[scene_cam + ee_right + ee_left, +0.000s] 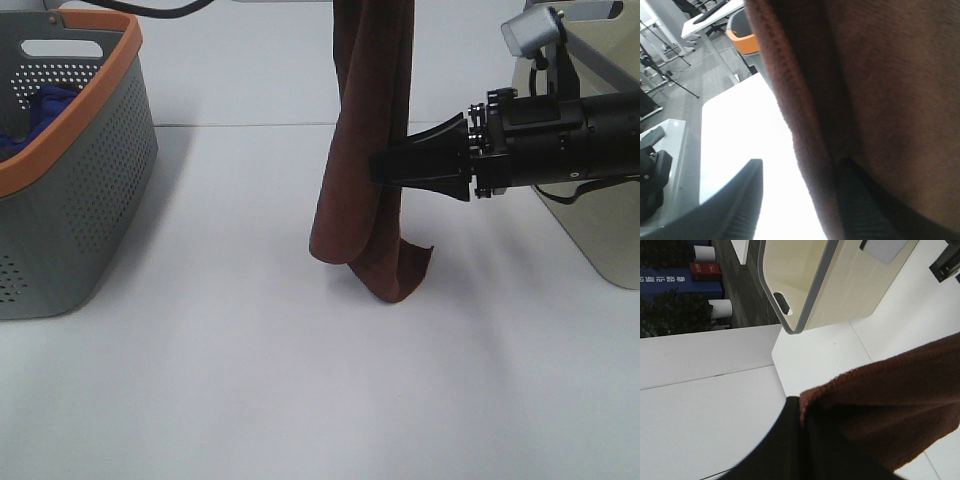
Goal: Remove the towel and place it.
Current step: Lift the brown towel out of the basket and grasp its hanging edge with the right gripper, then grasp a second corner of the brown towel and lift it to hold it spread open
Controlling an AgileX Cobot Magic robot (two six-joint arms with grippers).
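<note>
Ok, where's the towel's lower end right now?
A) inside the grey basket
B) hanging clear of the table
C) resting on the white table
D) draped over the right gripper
C: the towel hangs down from above the frame and its bottom fold bunches on the table, while the right gripper is level with its middle.

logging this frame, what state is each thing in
towel: hanging, lower end crumpled on the table
left hand: shut on the towel
right hand: open, against the towel partway up
basket: upright, holding a blue cloth
</note>
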